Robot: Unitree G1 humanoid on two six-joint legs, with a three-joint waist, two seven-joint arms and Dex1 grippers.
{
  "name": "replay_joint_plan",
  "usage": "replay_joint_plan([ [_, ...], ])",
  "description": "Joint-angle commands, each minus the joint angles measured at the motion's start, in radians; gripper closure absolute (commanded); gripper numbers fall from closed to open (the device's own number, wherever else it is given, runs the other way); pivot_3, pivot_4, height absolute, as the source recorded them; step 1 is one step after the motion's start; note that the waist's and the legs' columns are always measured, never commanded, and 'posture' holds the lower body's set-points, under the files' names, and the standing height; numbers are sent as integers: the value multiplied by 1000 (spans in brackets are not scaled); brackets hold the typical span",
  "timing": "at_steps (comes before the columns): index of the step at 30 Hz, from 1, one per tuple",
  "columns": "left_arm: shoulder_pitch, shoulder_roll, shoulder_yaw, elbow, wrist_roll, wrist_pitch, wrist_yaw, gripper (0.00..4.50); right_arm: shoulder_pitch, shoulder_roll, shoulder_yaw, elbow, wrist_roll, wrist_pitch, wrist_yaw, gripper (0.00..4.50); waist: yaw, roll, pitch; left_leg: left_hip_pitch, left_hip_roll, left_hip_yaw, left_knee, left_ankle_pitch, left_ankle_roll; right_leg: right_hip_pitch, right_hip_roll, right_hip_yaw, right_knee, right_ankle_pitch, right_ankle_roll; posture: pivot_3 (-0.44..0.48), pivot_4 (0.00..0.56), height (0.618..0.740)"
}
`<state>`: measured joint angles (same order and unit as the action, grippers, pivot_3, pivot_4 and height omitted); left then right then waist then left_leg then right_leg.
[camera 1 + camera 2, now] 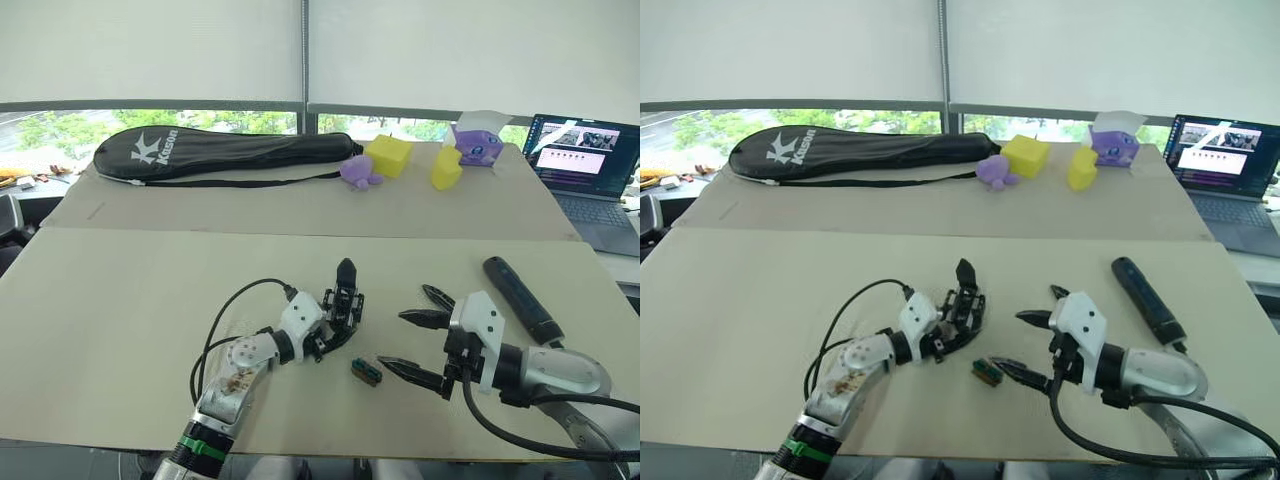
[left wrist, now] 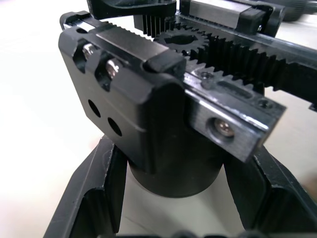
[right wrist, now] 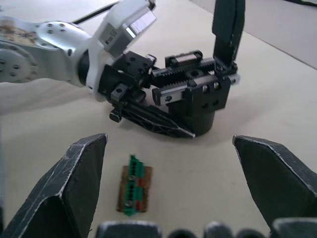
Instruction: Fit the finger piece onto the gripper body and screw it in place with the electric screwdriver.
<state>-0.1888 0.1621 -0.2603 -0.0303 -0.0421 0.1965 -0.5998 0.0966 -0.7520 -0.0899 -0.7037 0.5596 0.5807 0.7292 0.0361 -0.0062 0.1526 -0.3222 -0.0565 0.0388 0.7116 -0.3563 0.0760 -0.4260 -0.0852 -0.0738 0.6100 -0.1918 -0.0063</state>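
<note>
- My left pincer (image 1: 335, 325) clamps the gripper body (image 3: 200, 101) on the counter (image 1: 120, 330).
- My right pincer (image 1: 420, 350) gapes wide beside it.
- Screwdriver (image 1: 522, 298) lies apart; reaching could jostle the body.

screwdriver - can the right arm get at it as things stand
Probably yes. The screwdriver lies bare on the table just beyond the right gripper, whose fingers are open and empty; nothing sits between them.

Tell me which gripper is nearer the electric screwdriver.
Right. The right gripper hovers open just beside the electric screwdriver, which lies untouched on the table. The left gripper sits farther off, shut on the gripper body.
</note>
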Motion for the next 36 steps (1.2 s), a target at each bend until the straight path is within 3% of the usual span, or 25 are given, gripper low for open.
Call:
replay_joint_plan([
  [1,-17,-20,16,-7,37,-8,95,2201,-9,15,5,-22,-18,-27,-17,0,2,0,0,0,0,0,0,0,0,0,0,0,0,0,0,0,150,737],
  [7,-13,-27,1,-7,19,14,87,2201,-13,21,14,-14,-43,-35,-20,0,3,0,0,0,0,0,0,-1,0,0,0,1,-1,0,0,0,150,737],
  [11,-15,18,24,-1,-29,42,19,244,-22,14,2,-10,-48,-29,-20,0,3,0,0,-1,0,0,0,-1,2,0,0,1,-1,0,0,0,150,737],
  [12,-8,50,37,-11,-43,56,-9,49,-19,4,-11,-13,-44,-24,-14,0,2,0,0,-1,0,0,0,0,2,-1,0,1,-1,0,0,0,150,737],
  [17,68,280,85,-92,-150,119,-228,49,-21,-94,-109,-23,19,51,34,0,-20,1,0,-1,2,0,-1,1,4,-2,1,1,0,0,-1,0,150,737],
  [22,83,517,185,-236,-340,209,-463,49,-168,-301,-154,101,93,249,111,0,-26,3,1,-1,2,0,-1,0,4,-3,0,1,1,-2,-4,0,150,737],
  [25,16,643,243,-336,-493,324,-582,49,-337,-425,-53,223,81,380,152,0,-19,3,2,-10,2,0,1,-1,6,-12,-1,0,1,-1,-5,0,150,737],
  [28,-106,699,283,-392,-630,447,-614,49,-517,-489,123,339,2,440,211,0,-14,4,3,-16,1,-1,4,0,7,-16,-2,-4,1,0,-7,0,150,737],
  [32,-247,712,285,-442,-740,547,-614,49,-723,-444,372,521,-173,380,310,0,-27,3,4,-16,-1,-1,3,0,7,-13,-2,-5,-2,-1,-6,0,150,737],
  [36,-328,694,269,-480,-774,566,-596,49,-926,-326,547,745,-289,457,366,0,-49,3,7,-16,-2,-1,3,1,7,-13,-2,-7,-3,-1,-6,0,150,737],
])
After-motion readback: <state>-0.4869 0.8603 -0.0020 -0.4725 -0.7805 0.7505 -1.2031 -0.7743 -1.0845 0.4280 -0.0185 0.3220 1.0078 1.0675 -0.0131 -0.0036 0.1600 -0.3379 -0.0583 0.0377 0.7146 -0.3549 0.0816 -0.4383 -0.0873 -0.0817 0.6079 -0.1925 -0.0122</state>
